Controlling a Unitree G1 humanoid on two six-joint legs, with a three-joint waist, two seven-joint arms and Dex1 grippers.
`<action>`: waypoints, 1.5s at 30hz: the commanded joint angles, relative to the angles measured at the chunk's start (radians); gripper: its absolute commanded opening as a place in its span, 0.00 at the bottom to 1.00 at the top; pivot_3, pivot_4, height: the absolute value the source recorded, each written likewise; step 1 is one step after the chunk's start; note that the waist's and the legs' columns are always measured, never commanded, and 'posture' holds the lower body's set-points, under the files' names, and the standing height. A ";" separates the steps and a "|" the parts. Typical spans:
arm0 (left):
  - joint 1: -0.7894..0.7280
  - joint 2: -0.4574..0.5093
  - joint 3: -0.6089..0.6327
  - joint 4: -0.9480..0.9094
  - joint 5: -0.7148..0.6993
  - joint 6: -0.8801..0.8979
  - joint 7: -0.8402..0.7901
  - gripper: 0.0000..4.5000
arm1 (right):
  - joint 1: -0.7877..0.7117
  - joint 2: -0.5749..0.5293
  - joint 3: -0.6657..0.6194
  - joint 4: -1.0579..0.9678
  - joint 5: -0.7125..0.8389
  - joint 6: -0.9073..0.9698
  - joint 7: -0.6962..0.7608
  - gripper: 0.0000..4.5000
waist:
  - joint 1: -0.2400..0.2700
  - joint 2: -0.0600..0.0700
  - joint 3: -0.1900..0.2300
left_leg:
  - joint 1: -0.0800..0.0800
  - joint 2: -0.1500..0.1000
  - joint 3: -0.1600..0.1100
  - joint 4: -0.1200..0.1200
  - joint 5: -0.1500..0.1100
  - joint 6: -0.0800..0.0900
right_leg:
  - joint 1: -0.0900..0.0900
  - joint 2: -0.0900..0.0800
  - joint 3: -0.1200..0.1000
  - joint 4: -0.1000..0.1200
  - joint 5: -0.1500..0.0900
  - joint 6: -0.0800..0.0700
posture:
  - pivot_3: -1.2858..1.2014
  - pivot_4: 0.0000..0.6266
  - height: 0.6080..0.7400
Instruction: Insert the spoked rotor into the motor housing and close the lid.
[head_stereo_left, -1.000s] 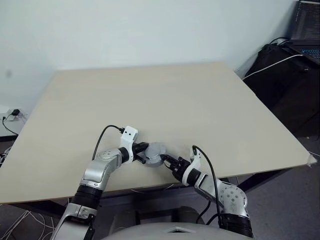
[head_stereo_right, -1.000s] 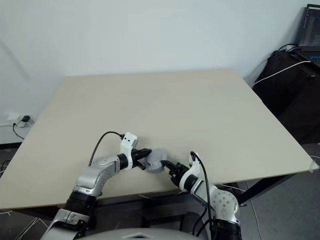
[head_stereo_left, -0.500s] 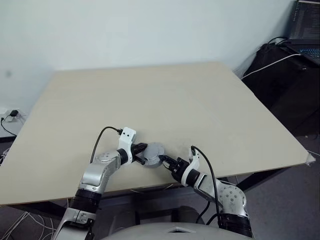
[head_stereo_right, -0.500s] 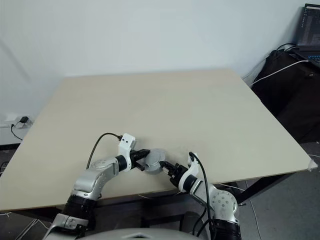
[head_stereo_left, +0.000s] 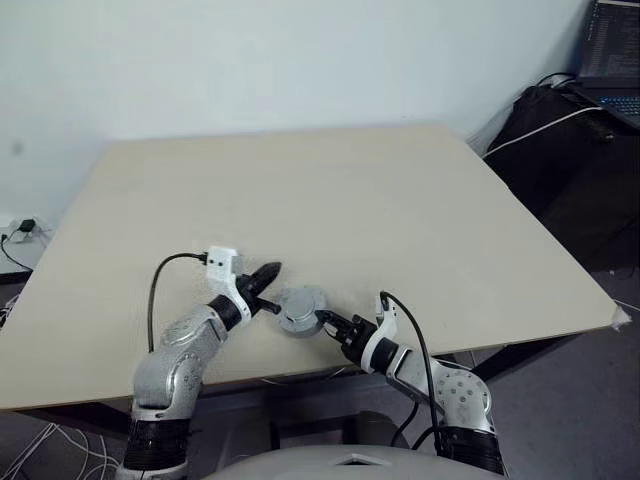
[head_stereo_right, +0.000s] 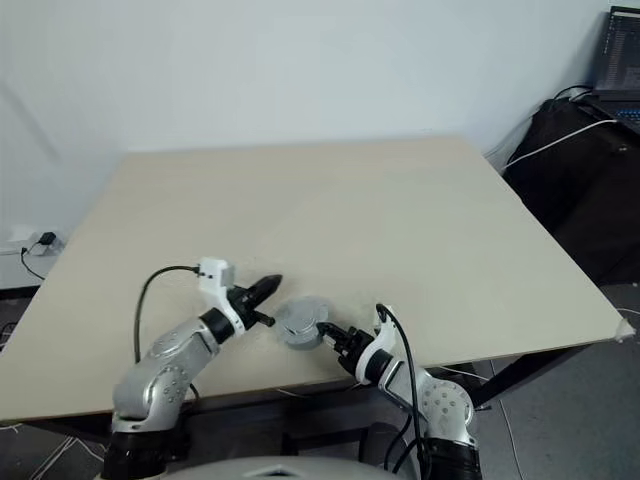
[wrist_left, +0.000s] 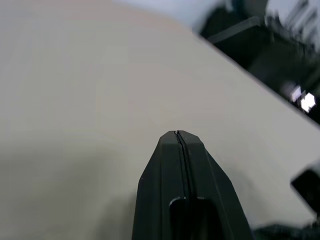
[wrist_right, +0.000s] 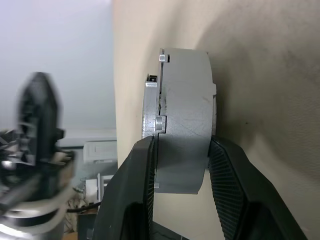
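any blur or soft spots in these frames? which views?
Left wrist view: background smeared, the shut left gripper sharp. Right wrist view: the motor housing crisp between the right gripper fingers, the other gripper blurred behind. Eye views: sharp, evenly lit.

A wide, pale wooden surface (head_stereo_left: 330, 200) takes up most of the room in view, its top plain and evenly lit. Behind it stands a bare white wall (head_stereo_left: 280, 60). At the far right a laptop (head_stereo_left: 612, 45) with a lit screen of text sits on dark furniture (head_stereo_left: 570, 170), and a white cable (head_stereo_left: 540, 130) runs across that dark mass toward the surface's far corner. On the left, low on the wall, a socket (head_stereo_left: 25, 228) holds a black plug with its cord trailing down. Grey floor (head_stereo_left: 590, 400) shows at the lower right, and loose cables (head_stereo_left: 50, 450) lie beneath the surface's near left edge.
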 joint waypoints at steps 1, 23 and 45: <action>0.098 -0.063 0.094 -0.074 -0.125 -0.043 0.031 0.00 | -0.023 0.055 -0.016 -0.030 0.074 -0.011 0.018 0.28 | -0.001 0.000 0.000 | 0.000 0.000 0.001 0.000 0.000 0.000 | 0.000 0.000 0.001 0.000 0.000 0.000 | 0.52 0.00 1.00; 0.409 -0.267 0.076 -0.001 -0.816 0.054 0.090 0.73 | -0.148 0.037 -0.023 -0.060 0.275 -0.060 -0.021 0.28 | 0.000 -0.005 0.008 | -0.003 -0.001 -0.001 0.001 -0.002 -0.003 | -0.006 -0.001 0.000 0.000 0.001 0.001 | 0.52 0.00 1.00; 0.346 -0.261 -0.051 0.093 -0.880 -0.037 0.048 1.00 | -0.106 -0.009 0.059 -0.084 0.334 0.087 -0.064 0.28 | -0.001 -0.005 0.008 | -0.004 -0.002 0.000 0.001 0.000 -0.001 | -0.007 0.000 0.001 0.000 0.000 0.001 | 0.52 0.00 1.00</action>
